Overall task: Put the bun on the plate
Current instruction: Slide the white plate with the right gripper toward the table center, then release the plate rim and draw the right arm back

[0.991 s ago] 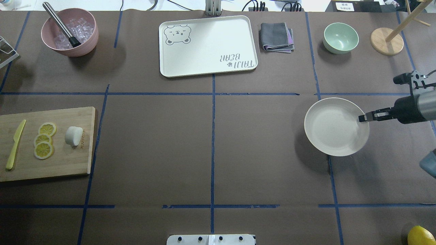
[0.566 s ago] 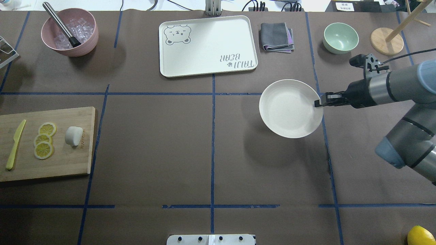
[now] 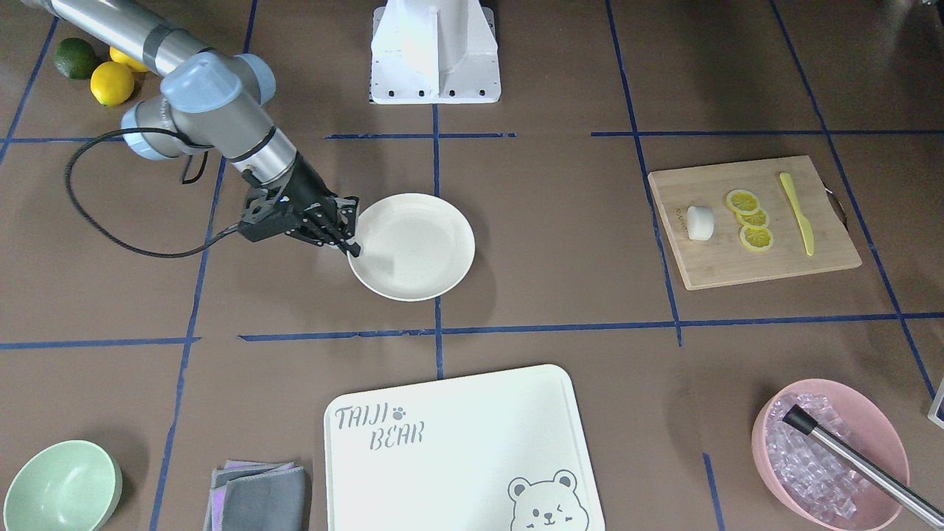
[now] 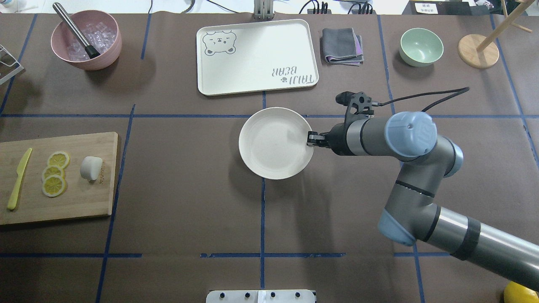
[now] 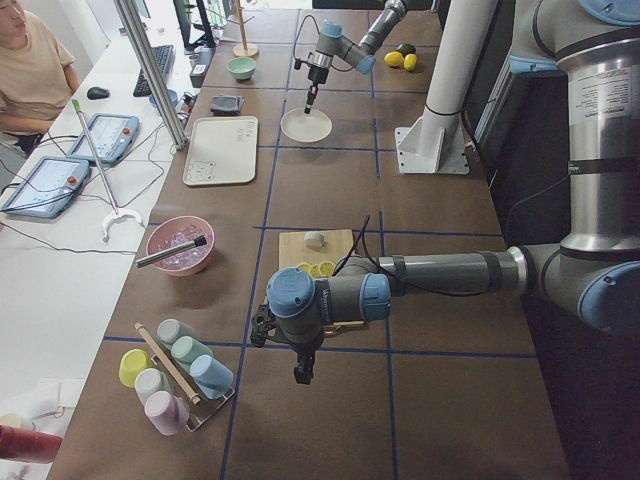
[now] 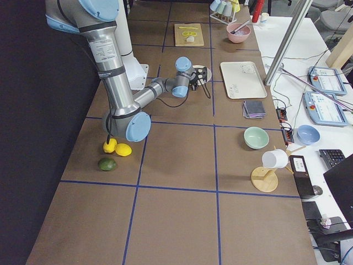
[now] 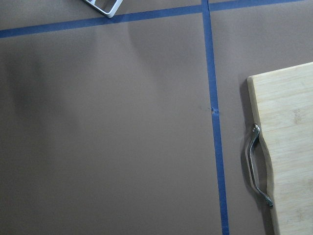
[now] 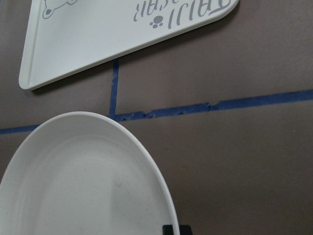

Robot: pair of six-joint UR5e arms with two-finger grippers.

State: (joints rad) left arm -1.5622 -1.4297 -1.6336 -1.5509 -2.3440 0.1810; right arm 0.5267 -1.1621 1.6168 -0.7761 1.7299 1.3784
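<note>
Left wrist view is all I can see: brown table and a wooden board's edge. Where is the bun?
Observer: The bun lies on that board, beside three lemon slices.
Operator: And the plate?
Observer: The plate is near the middle of the table; the right gripper grips its rim.
Operator: Anything on it?
Observer: No, it is bare.

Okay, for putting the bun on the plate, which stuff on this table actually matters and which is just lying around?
In the job: bun, plate, right claw gripping the plate's rim, cutting board under the bun.

Lying about: lemon slices, yellow knife, bear tray, folded cloth, green bowl, pink bowl of ice.
</note>
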